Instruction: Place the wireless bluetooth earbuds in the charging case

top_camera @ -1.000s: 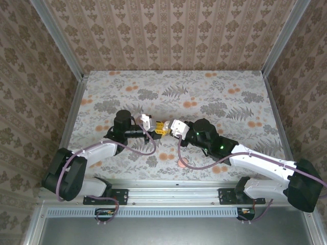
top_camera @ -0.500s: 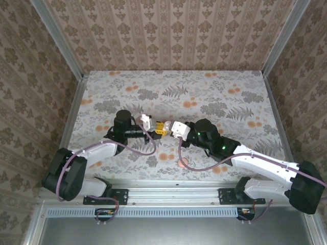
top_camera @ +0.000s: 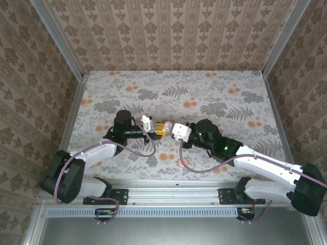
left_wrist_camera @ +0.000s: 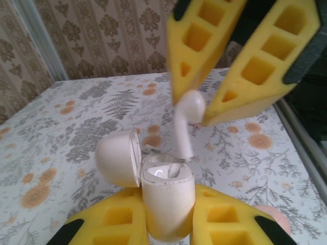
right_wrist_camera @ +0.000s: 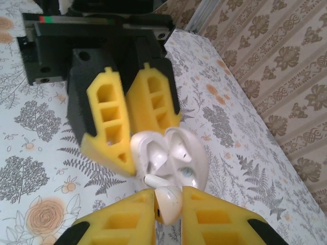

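While between R jaws (tips): earbud (left_wrist_camera: pixel 189 108)

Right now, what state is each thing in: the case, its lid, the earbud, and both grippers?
left gripper: shut on the charging case
right gripper: shut on the earbud
charging case: on its side
lid: swung open
earbud: stem first at the case's mouth, not yet seated
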Controlling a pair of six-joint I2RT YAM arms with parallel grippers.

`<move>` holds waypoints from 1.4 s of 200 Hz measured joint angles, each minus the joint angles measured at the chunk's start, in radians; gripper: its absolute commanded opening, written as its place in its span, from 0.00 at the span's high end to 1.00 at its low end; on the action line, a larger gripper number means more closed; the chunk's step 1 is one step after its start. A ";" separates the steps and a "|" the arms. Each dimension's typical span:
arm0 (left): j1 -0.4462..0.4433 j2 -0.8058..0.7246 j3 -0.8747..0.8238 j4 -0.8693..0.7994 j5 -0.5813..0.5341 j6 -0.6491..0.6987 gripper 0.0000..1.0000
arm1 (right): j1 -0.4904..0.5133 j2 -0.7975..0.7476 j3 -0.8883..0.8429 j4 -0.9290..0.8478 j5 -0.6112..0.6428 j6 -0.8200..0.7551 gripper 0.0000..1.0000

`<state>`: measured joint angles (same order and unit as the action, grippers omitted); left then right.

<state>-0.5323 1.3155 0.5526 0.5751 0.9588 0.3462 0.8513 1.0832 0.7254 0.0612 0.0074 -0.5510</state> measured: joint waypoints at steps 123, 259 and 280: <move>-0.003 0.000 0.006 -0.010 -0.066 0.038 1.00 | 0.000 -0.022 0.000 -0.041 0.000 0.034 0.84; -0.037 -0.029 0.006 -0.119 -0.127 0.156 1.00 | 0.000 -0.033 -0.006 -0.034 0.000 0.012 0.84; -0.042 -0.031 0.006 -0.119 -0.130 0.163 1.00 | 0.000 -0.033 -0.013 -0.033 0.000 0.003 0.85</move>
<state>-0.5739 1.2850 0.5587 0.4564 0.8284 0.5091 0.8513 1.0500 0.7128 0.0280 0.0071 -0.5476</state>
